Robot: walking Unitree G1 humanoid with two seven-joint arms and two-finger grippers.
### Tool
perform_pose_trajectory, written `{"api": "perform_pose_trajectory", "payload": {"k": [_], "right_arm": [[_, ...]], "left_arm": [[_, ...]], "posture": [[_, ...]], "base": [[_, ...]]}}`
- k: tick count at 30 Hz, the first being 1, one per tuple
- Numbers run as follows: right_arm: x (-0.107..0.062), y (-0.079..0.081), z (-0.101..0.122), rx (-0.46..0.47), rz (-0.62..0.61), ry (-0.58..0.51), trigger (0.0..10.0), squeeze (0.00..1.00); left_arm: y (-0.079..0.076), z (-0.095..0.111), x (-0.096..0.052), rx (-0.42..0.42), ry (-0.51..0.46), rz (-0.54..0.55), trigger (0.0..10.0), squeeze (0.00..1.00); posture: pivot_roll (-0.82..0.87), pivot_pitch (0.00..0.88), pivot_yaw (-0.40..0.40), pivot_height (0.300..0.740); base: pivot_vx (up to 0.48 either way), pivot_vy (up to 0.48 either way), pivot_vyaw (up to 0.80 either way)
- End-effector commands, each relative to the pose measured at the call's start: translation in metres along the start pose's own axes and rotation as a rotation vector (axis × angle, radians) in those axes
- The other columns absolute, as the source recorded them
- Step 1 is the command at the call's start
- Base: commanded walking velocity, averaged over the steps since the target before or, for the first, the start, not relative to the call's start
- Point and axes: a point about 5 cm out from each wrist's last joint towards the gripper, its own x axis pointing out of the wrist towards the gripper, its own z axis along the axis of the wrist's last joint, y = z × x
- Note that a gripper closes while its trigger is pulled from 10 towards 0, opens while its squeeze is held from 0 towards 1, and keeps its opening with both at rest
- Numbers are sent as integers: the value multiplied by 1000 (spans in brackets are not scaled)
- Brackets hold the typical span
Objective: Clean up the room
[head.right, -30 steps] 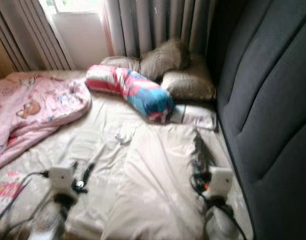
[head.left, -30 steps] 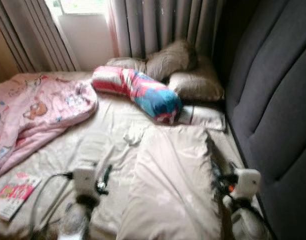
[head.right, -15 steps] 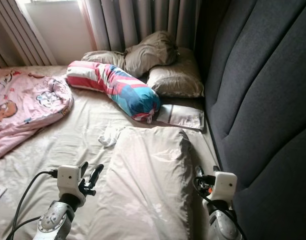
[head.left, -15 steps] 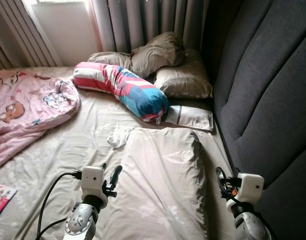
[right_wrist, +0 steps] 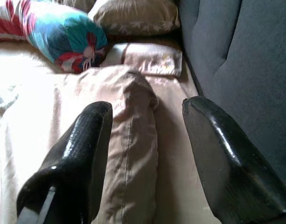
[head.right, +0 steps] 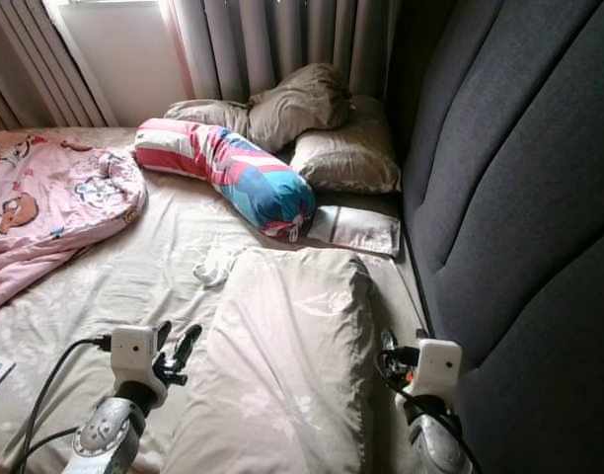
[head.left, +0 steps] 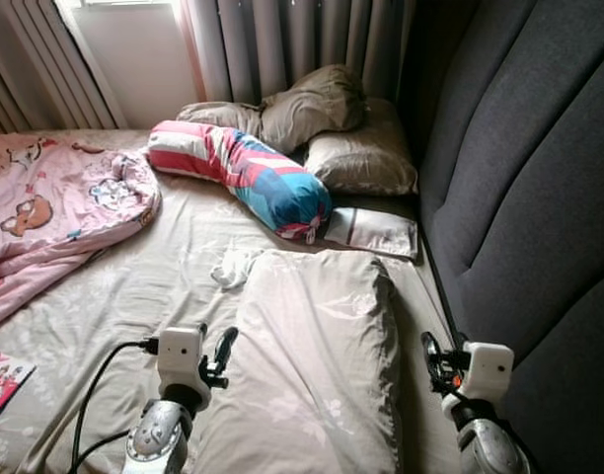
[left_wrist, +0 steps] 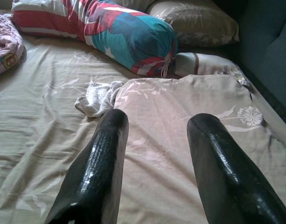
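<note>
A large beige pillow (head.left: 317, 365) lies lengthwise on the bed in front of me. My left gripper (head.left: 215, 346) hovers open at its left edge, and in the left wrist view (left_wrist: 159, 120) the pillow's surface spreads under the spread fingers. At the pillow's right edge, next to the headboard, my right gripper (head.left: 435, 355) is open too; its wrist view (right_wrist: 146, 107) has the pillow's side seam between the fingers. A crumpled white cloth (head.left: 233, 267) lies on the sheet just past the pillow's far left corner.
A red, white and blue striped bolster (head.left: 243, 178) lies across the bed, with brown pillows (head.left: 361, 158) and a small flat cushion (head.left: 371, 232) behind. A pink blanket (head.left: 55, 217) is bunched at left, a magazine (head.left: 1, 380) near the front. The dark padded headboard (head.left: 539, 197) walls the right.
The camera has swung and the blur has cleared. Both grippers keep their places at either side of the big pillow, still open.
</note>
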Motion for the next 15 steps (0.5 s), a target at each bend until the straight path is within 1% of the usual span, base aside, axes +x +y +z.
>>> {"api": "perform_pose_trajectory", "payload": {"k": [1, 3, 7, 10, 15], "right_arm": [[-2, 2, -2, -3, 12, 14, 10000, 0], [-2, 2, -2, -3, 13, 14, 10000, 0], [-3, 2, -3, -3, 12, 14, 10000, 0], [-4, 3, -1, 6, 25, -7, 10000, 0], [-4, 3, -2, 3, 22, 6, 10000, 0]], "left_arm": [[4, -4, -3, -12, 20, 18, 10000, 0], [4, -4, -2, -12, 20, 18, 10000, 0], [4, -2, 0, -13, 18, 15, 10000, 0], [3, -2, 1, -15, 17, 13, 10000, 0], [3, -4, -1, -15, 24, 12, 10000, 0]], "posture": [[-109, 160, 15, 710], [-109, 158, 16, 705], [-111, 152, 15, 680], [-110, 154, 14, 680], [-106, 161, 12, 680]], "base": [[0, 0, 0], [0, 0, 0], [0, 0, 0], [0, 0, 0], [0, 0, 0]]}}
